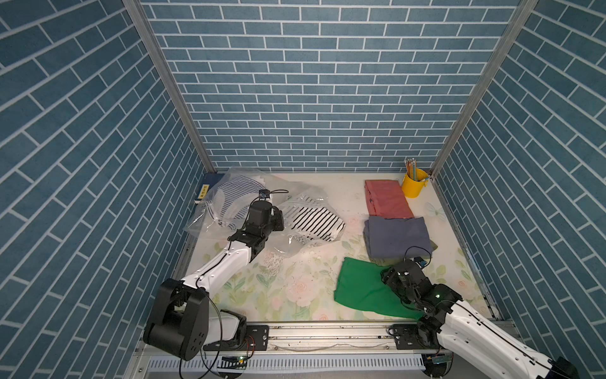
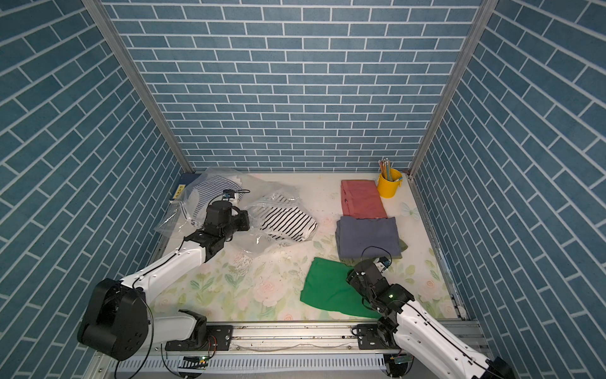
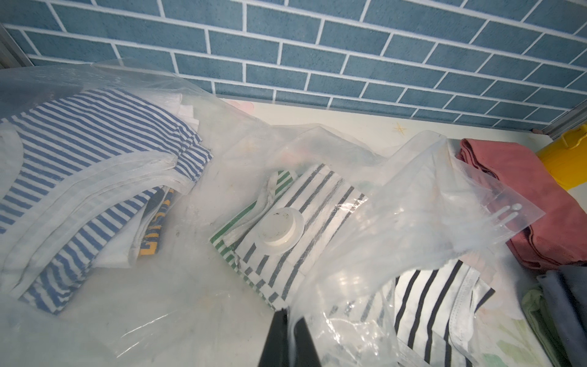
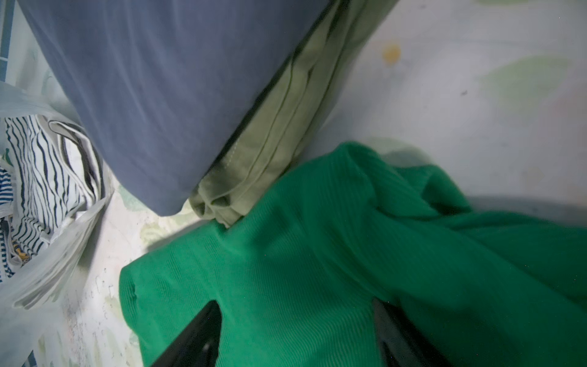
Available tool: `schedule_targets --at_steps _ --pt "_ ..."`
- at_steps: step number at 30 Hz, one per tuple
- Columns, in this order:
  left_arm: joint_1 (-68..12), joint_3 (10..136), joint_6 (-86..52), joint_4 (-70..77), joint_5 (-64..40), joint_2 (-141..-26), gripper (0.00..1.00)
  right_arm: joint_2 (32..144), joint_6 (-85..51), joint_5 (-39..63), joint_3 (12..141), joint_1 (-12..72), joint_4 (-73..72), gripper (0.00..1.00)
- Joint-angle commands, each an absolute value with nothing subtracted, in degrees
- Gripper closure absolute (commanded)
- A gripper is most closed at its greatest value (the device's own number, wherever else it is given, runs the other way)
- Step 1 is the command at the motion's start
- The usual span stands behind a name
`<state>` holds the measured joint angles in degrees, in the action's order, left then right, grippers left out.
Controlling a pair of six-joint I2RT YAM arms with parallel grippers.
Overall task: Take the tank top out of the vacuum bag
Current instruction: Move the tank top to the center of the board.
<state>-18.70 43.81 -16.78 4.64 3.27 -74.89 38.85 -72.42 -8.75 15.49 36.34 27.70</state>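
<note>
1. Left hand (image 3: 288, 314): fully closed. A fold of clear film from the vacuum bag (image 1: 292, 244) is pinched between its two fingers. The hand sits over the bag on the left side of the desk (image 1: 295, 295).

2. Right hand (image 4: 295, 305): jaws stand wide apart and grip nothing. The two black fingers (image 4: 203, 333) straddle the green cloth directly below them.

3. Green tank top (image 1: 360, 288): it lies fully outside the bag, loosely crumpled on the near right part of the desk. In both top views it is well apart from the bag. One edge touches the olive garment (image 4: 279, 127), which lies under the folded grey-blue garment (image 1: 396, 236).

4. Bag contents:
- A blue-striped garment (image 3: 79, 143) lies in the far left part of the bag.
- A black-striped garment (image 1: 311, 221) lies at the right end of the bag, partly under the film.
- The bag's white round valve (image 3: 279, 227) rests over the striped cloth.

5. Other items:
- A folded pink garment (image 1: 388, 198) lies just behind the grey-blue one.
- A yellow cup (image 1: 414, 187) holding pencils stands in the far right corner.
</note>
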Motion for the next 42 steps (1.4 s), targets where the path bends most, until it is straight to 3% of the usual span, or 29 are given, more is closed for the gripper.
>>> schedule_targets --at_steps 1,9,19,31,40,42 --pt "-17.8 45.02 -16.79 5.63 3.8 -74.95 1.0 43.41 -65.84 -9.62 14.5 32.75 27.93 0.28" --pt "-17.58 44.96 -16.58 5.28 4.64 -74.58 1.0 50.58 -54.51 -6.12 15.94 18.19 22.0 0.28" --pt "-17.23 44.85 -16.35 5.2 4.99 -74.27 1.0 47.43 -51.08 -4.35 16.24 8.04 24.94 0.31" --pt "-16.79 44.82 -16.49 5.27 4.59 -74.18 1.0 34.66 -56.79 -5.71 14.37 7.03 33.42 0.36" --pt "-16.61 44.82 -16.59 5.38 4.49 -73.9 1.0 34.36 -54.62 -5.42 16.85 7.02 30.59 0.38" --pt "-16.55 44.94 -16.61 5.41 4.21 -73.94 1.0 36.45 -53.71 -5.55 17.59 7.03 28.11 0.46"
